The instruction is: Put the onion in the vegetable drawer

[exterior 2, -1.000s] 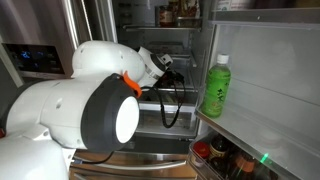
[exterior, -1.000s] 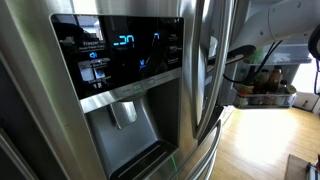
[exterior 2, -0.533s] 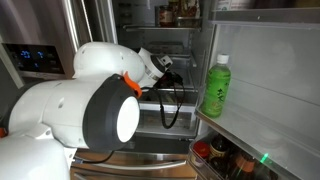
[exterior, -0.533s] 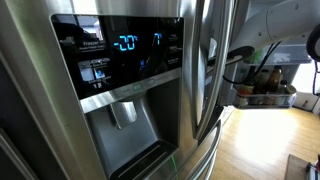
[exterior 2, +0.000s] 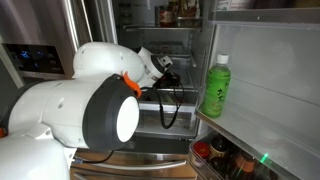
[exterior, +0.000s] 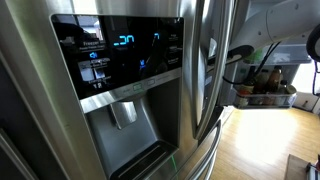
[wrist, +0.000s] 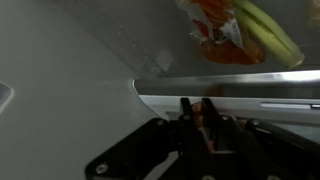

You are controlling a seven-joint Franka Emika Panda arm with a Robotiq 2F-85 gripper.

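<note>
In the wrist view my gripper point(wrist: 197, 108) is at the pale front lip of the clear vegetable drawer point(wrist: 240, 92). Its two dark fingers point(wrist: 185, 108) stand almost together, pinching that lip, with a reddish-brown sliver between them. Beyond a steel edge I see a bag of orange carrots point(wrist: 215, 30) and green stalks point(wrist: 268, 30). The onion is out of view. In an exterior view my white arm point(exterior 2: 95, 95) reaches into the open fridge, and its wrist point(exterior 2: 160, 68) sits low among the shelves.
A green bottle point(exterior 2: 216, 85) stands on the open door's shelf, with jars point(exterior 2: 225, 155) below it. Black cables point(exterior 2: 172, 100) hang from my wrist. A closed steel door with a lit dispenser panel point(exterior: 125, 55) fills an exterior view.
</note>
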